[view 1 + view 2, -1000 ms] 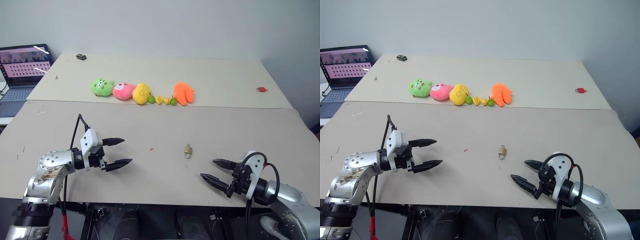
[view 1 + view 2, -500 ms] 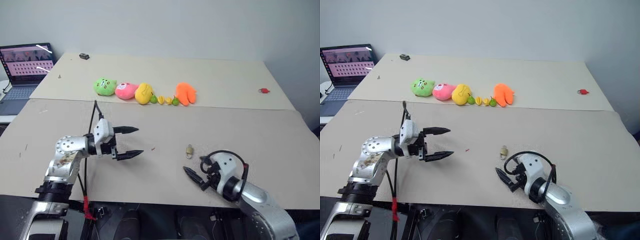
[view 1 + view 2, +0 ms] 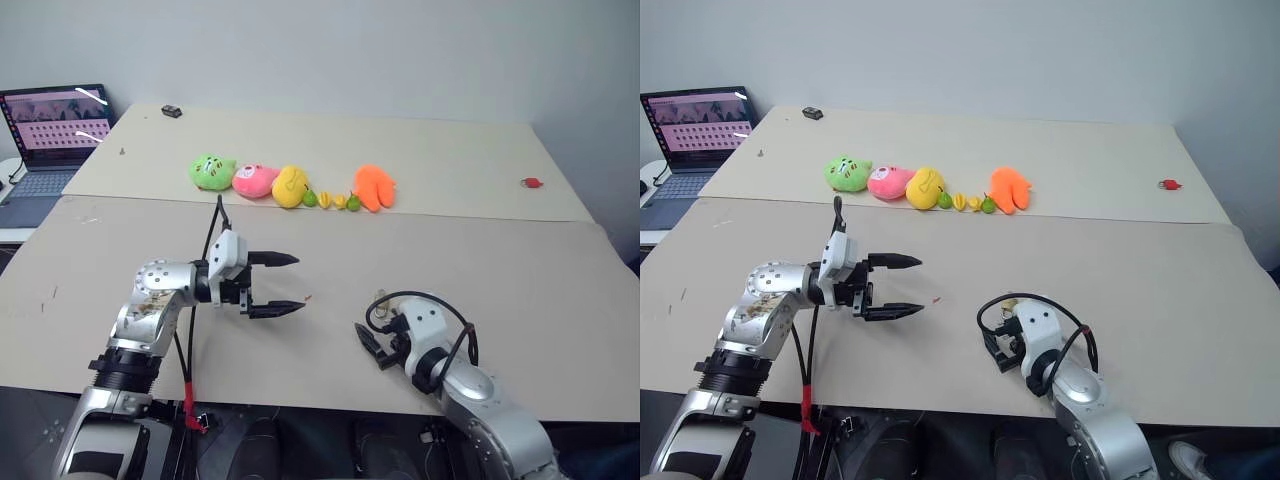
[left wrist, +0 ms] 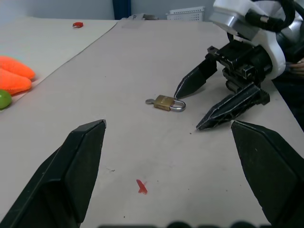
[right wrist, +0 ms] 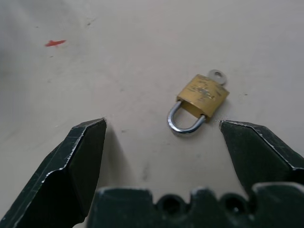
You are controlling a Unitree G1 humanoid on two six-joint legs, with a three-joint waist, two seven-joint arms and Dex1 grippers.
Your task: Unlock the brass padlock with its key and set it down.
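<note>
On the counter [image 3: 1120, 290] the left gripper [image 3: 908, 288] hovers with jaws spread wide. The right gripper [image 3: 997, 345] sits just beside the padlock [image 3: 1009, 303]. Plush toys [image 3: 925, 187] line the far side.

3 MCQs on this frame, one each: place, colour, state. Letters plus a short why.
1. Where does the brass padlock lie?
A. flat on the table, just ahead of the right gripper
B. among the plush toys
C. on the laptop

2. What colour is the plush toy at the right end of the row?
A. blue
B. orange
C. white

3. How does the right gripper stand?
A. shut on the padlock
B. shut, empty
C. open, holding nothing

Answers:
1 A: the right wrist view shows it flat on the table ahead of the spread fingers, with the key at its base.
2 B: it is bright orange, next to the small green and yellow pieces.
3 C: the left wrist view shows its two fingers apart, and the padlock lies free on the table.
</note>
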